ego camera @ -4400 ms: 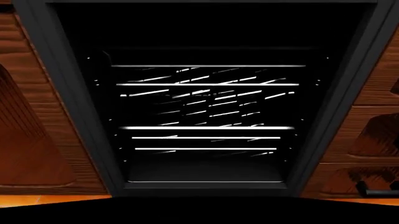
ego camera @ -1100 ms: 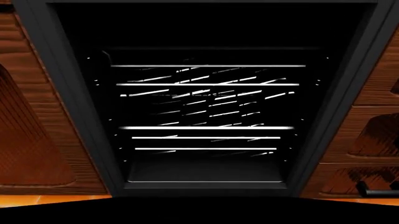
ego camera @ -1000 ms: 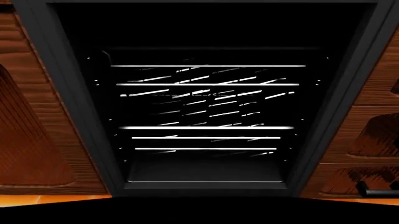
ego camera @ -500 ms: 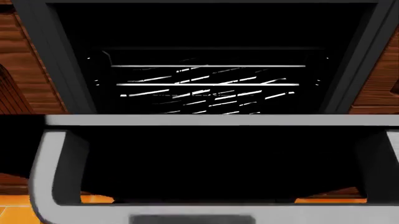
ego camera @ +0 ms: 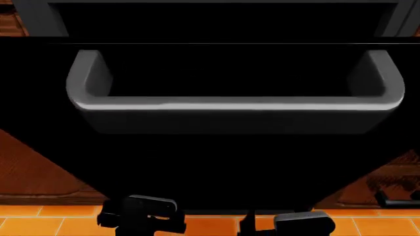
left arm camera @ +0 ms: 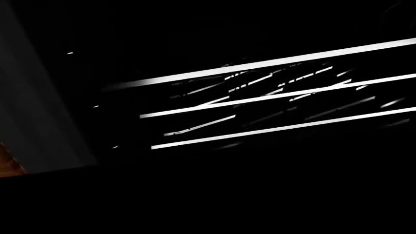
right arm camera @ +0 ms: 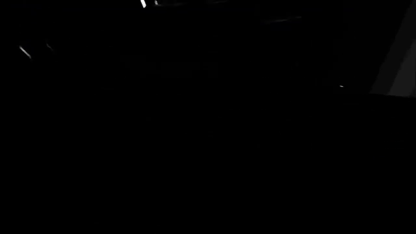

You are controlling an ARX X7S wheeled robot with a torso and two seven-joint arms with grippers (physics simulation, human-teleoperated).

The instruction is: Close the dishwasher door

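Swinging the dishwasher door (ego camera: 217, 162) up fast: filling nearly the whole head view now with its glossy black panel, against a bare open cavity a second ago and only a half-risen edge half a second ago. Carrying the long silver-grey bar handle (ego camera: 236, 104) up across the middle of the view, level, spanning most of the panel. Judging from this, closing well under way but not finishing yet: still leaving a strip of the dishwasher (ego camera: 39, 14) frame and dark opening above the panel's top edge, still looking in at the wire racks (left arm camera: 260, 92) from the left wrist view, and getting almost nothing but blackness from the right wrist view. Reading from the left: passing a dark brown wooden cabinet front (ego camera: 33, 167) beside the panel, over orange floor tiles (ego camera: 39, 223) along the bottom. Showing the left arm (ego camera: 141, 215) as a grey housing low under the panel, then the right arm (ego camera: 298, 223) as another just right of centre, both near the door's lower part, contact not discernible. Hiding the fingers of both, so not telling whether spread, pressed together or pinching anything. Ending at the right with more wooden cabinet (ego camera: 387, 179) and a short drawer handle (ego camera: 397, 201) near the corner. Probably needing a continued push to seat the panel flush in the frame.
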